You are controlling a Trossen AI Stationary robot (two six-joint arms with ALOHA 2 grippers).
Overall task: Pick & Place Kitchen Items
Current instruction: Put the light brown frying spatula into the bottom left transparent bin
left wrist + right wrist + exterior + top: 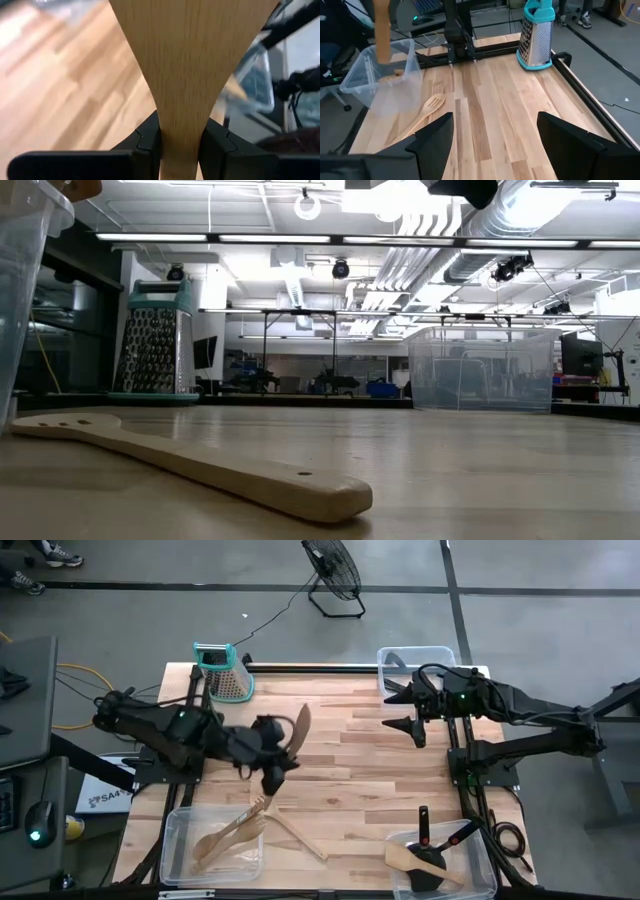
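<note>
My left gripper (277, 762) hangs over the table's left middle, shut on a pale wooden spatula (300, 726) whose broad blade (190, 55) fans out past the fingers. The same spatula (382, 30) shows far off in the right wrist view. My right gripper (402, 712) waits open above the far right of the table, nothing between its fingers (435, 137). Another wooden spatula (300, 837) lies flat on the table near the front, also seen in the low view (200, 462). My left gripper pinches the spatula's narrow neck (180, 127), just where it widens into the blade, between its two fingers (150, 137). The fingers come from the table's left, slanting downward. The spatula is lifted clear of the table, blade pointing away from the gripper.
A clear bin (185, 850) at the near left holds wooden spoons. A second bin (480, 865) at the near right holds black tools and a wooden turner. A third bin (415, 662) stands far right. A metal grater with a teal top (225, 672) stands at the far left.
</note>
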